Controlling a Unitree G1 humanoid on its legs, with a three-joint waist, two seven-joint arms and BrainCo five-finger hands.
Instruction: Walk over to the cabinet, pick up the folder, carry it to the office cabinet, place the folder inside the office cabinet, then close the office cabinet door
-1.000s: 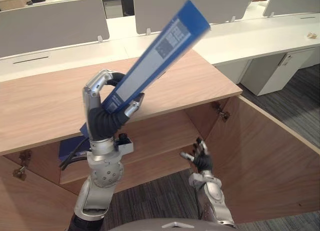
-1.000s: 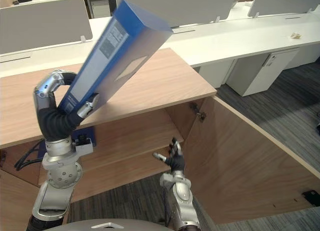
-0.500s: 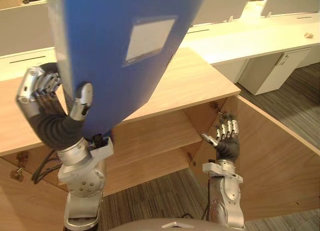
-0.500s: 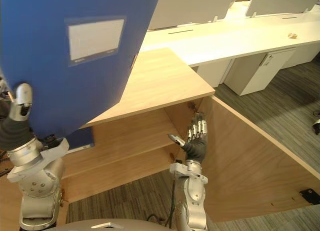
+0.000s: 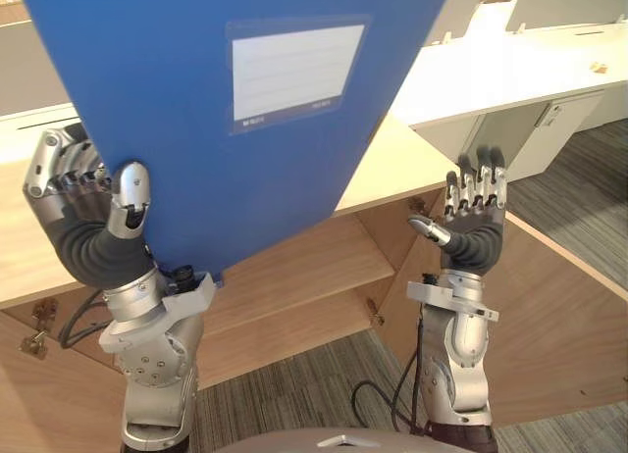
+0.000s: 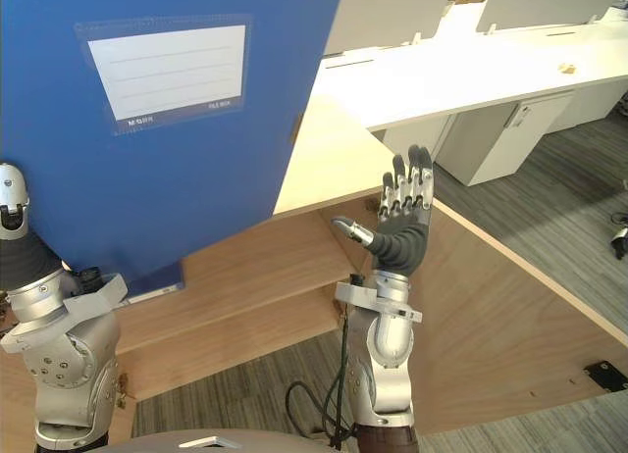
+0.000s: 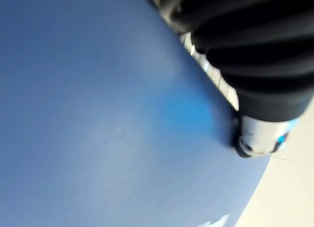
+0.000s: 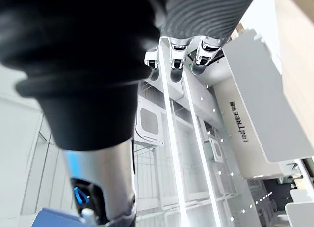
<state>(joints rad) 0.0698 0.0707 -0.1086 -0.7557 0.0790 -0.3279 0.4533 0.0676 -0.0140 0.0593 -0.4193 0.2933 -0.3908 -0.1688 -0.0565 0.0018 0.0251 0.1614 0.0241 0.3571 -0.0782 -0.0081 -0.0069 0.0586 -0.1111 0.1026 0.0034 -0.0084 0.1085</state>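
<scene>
Two folders (image 5: 177, 110), one open cabinet (image 5: 304, 267)

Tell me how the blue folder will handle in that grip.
Likely stiff: the blue folder stands flat and unbent above the left hand pinching its left edge. Probably top-heavy, apt to swing. Its smooth face may slip.

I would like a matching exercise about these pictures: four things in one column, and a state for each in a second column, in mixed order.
Things:
1. folder
2. left robot hand
3. right robot hand
4. cabinet door

States:
A. stands open
B. raised, fingers straight, holds nothing
C. blue, held up above the cabinet
D. curled round the folder

Pairs: 1-C, 2-D, 3-B, 4-A
</scene>
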